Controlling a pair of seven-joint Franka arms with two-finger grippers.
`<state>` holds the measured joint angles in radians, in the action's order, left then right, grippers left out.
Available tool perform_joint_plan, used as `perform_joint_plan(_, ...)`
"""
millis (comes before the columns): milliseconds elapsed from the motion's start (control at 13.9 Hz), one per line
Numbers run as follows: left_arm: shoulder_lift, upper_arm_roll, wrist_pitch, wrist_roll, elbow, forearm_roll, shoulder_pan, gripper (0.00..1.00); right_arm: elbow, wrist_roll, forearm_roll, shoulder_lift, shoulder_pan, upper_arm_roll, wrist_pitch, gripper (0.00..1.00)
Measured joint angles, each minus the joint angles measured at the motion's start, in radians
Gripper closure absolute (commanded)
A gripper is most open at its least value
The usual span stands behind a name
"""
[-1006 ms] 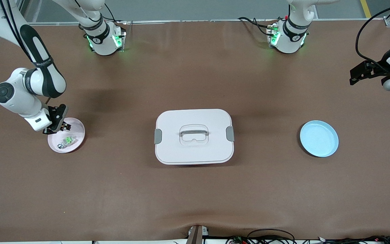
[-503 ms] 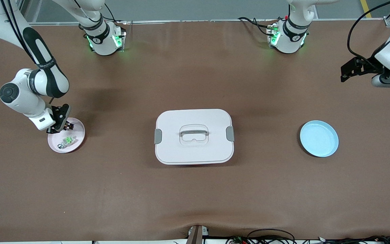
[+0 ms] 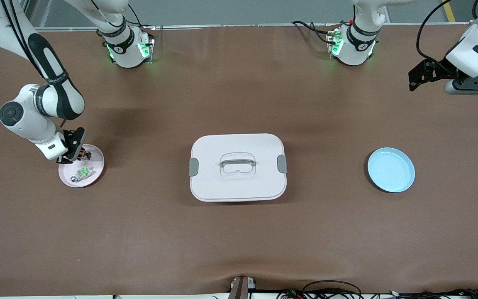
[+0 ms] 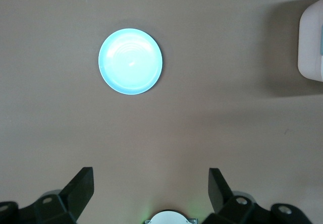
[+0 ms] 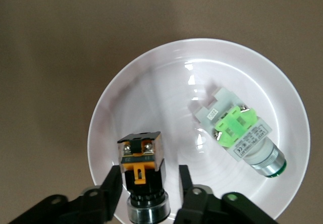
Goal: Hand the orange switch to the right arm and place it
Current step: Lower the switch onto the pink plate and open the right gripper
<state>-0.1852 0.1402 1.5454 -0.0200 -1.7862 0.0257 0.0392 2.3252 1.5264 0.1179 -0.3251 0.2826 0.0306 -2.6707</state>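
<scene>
The shallow pale pink round plate (image 5: 126, 93) at the right arm's end of the desk (image 3: 239, 232) holds two parts — the small black blocky orange switch (image 5: 143, 166) and a white-and-grey component with a bright green top (image 5: 241, 133), lying apart. The right tool (image 5: 149, 191) sits low over the plate, its fingers parted on either side of the switch (just clear of it). The round light blue plate (image 3: 391, 170) and closed white lidded box (image 3: 237, 167) sit elsewhere. The left tool (image 4: 150, 191) — jaws wide, holding nothing — waits above the left arm's end of the desk.

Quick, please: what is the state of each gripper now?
Left gripper: open, empty, up over the table.
Right gripper: open around the orange switch in the pink plate.
</scene>
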Motion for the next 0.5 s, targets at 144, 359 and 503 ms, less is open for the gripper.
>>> perform_joint_plan(144, -0.02, 0.0, 0.0, 0.0, -0.022, 0.0, 0.0, 0.0, -0.001, 0.0, 0.0, 0.0, 0.0, 0.0, -0.002, 0.0)
perform_joint_plan(359, -0.069, 0.0, 0.0, 0.0, -0.058, 0.0, 0.0, 0.0, -0.011, 0.0, 0.0, 0.002, 0.0, 0.0, -0.002, 0.0)
perform_joint_plan(503, -0.093, 0.0, 0.0, 0.0, -0.072, 0.0, 0.0, 0.0, -0.021, 0.0, 0.0, 0.006, 0.0, 0.001, 0.005, 0.0)
